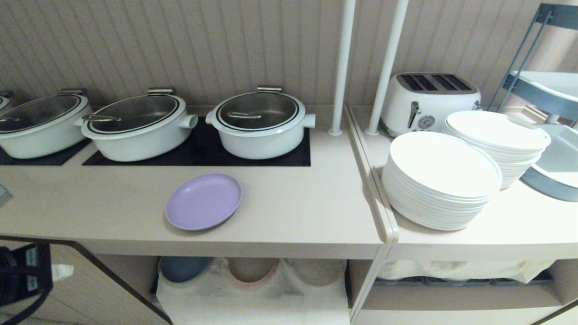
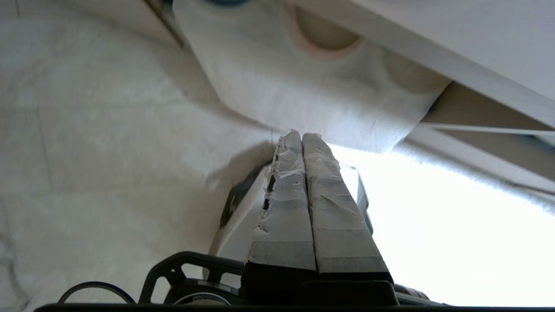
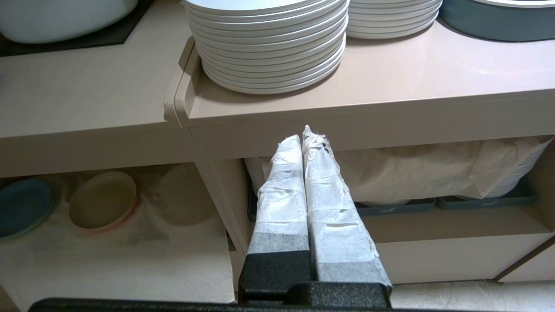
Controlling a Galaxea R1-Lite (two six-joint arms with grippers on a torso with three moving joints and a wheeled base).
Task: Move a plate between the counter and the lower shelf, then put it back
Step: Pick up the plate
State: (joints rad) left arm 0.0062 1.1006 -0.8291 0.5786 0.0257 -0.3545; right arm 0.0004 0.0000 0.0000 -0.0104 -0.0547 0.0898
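Plate (image 1: 203, 201): plain lavender. Bench (image 1: 293, 203): matte beige, with black hob panels (image 1: 198, 153). Pots (image 1: 260, 124): white. Large plate stacks (image 1: 440, 180): white. Lower shelf (image 1: 253, 293) cloth: white.

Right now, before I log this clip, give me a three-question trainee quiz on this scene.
1. True or false: the plate lies on the counter.
2. The left gripper is: A) open B) shut, empty C) shut on the plate.
3. What covers the lower shelf?

Key: 1 true. 2 B. 3 a wrinkled white cloth, with small plate stacks on it.
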